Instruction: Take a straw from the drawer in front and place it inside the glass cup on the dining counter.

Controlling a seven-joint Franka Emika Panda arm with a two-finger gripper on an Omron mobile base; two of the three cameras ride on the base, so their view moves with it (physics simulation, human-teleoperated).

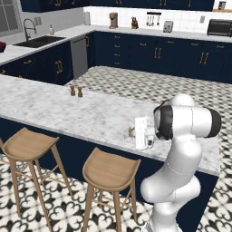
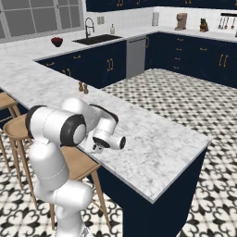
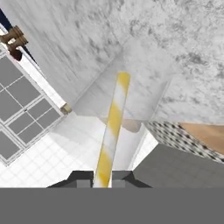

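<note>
While the arm [image 1: 181, 149] is bent low over the near edge of the dining counter [image 1: 59, 111], the gripper [image 3: 104, 177] is seen in the hand view clenched on the straw [image 3: 113, 127], whose lower end is pinched between the two dark fingertips [image 3: 78, 178]. The straw is striped yellow and white and is held out away from the hand, its far end lying over the clear glass cup [image 3: 131, 83], which is seen against the marble. Whether the tip is inside the cup or only above its rim cannot be told.

In the left base view the white hand [image 1: 142, 132] is seen over the counter, right beside the cup [image 1: 130, 132], which shows only faintly at the hand's left. Two small brown shakers [image 1: 76, 91] are set close together farther along the counter, well apart from the cup. Wooden stools [image 1: 111, 170] are placed against the counter's navy base on the patterned floor.

In the right base view the hand [image 2: 107, 141] is seen tucked under the arm's elbow at the counter's [image 2: 152, 148] near edge; the cup and straw are hidden there by the arm. A sink [image 2: 97, 39] and a red bowl [image 2: 57, 41] are seen on the far worktop below the window.
</note>
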